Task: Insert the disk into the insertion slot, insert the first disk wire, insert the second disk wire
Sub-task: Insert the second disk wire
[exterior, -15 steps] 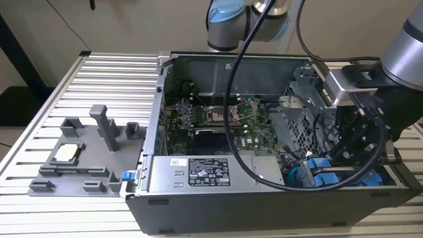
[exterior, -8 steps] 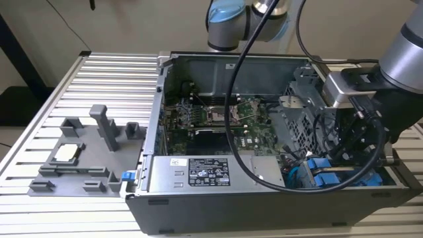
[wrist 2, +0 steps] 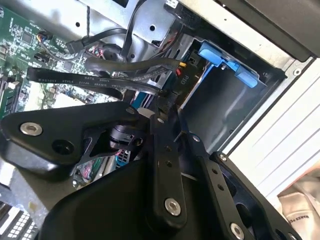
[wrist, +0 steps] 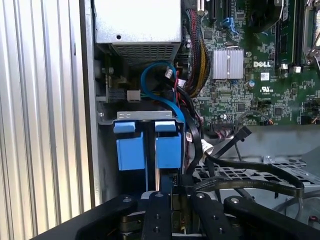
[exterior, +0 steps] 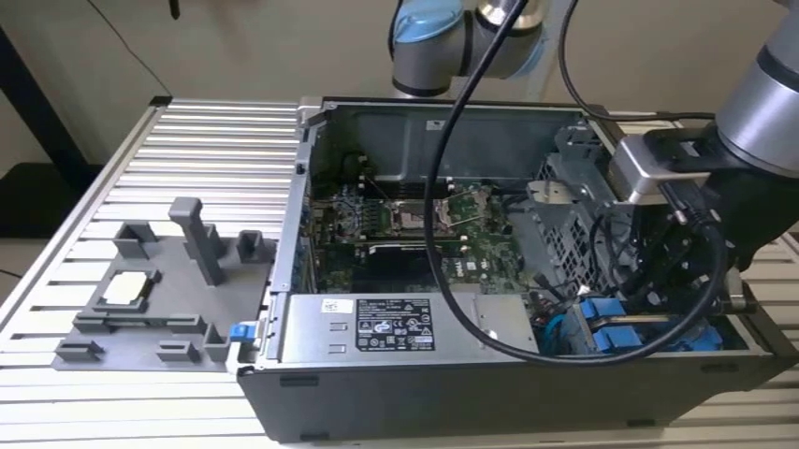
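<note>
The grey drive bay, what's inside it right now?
Inside the drive bay sit blue drive frames, with a blue cable looping above them. The gripper covers part of the bay, so whatever lies behind it is hidden.

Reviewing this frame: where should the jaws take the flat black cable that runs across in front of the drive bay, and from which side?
Probably at the flat black cable's connector end near the insertion slot, pinching its two broad faces. The ribbon is thin and floppy mid-span, while the plug end looks stiffer. Coming from the open top of the computer case seems clearest.
</note>
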Controlling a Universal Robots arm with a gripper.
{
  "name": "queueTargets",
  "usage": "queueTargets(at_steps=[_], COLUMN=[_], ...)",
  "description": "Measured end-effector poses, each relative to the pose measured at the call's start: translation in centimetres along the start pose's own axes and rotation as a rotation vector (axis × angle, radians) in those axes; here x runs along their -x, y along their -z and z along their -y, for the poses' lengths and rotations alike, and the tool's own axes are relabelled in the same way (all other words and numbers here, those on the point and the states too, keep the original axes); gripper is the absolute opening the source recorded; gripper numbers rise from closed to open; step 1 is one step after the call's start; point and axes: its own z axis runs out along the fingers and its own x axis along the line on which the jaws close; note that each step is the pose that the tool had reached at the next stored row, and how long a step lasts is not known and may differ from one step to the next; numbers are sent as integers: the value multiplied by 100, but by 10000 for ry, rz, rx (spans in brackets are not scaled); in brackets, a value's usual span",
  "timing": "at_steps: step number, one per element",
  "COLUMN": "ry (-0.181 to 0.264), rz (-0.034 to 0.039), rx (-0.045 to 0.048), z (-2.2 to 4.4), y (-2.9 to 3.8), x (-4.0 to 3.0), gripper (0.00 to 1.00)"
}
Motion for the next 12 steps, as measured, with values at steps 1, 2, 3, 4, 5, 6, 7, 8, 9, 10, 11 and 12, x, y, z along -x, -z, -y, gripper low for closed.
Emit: queueTargets(at_steps=[1,2,3,4,5,6,7,8,9,10,11,12], ry=[-1,-3,-3,-5,-5,-4,-5,-5,-5,-5,-5,-6], rz=[-3,-4,-4,-5,-6,-5,-5,-7,-6,-6,-8,-12], rx=[25,47,64,76,86,93,97,100,102,107,113,118], z=[1,1,2,2,3,4,5,6,7,8,9,9], y=[28,59,89,112,140,176,215,257,297,335,369,378], x=[1,2,3,4,5,7,9,10,12,13,15,15], gripper=[24,24,24,24,24,24,24,24,24,24,24,24])
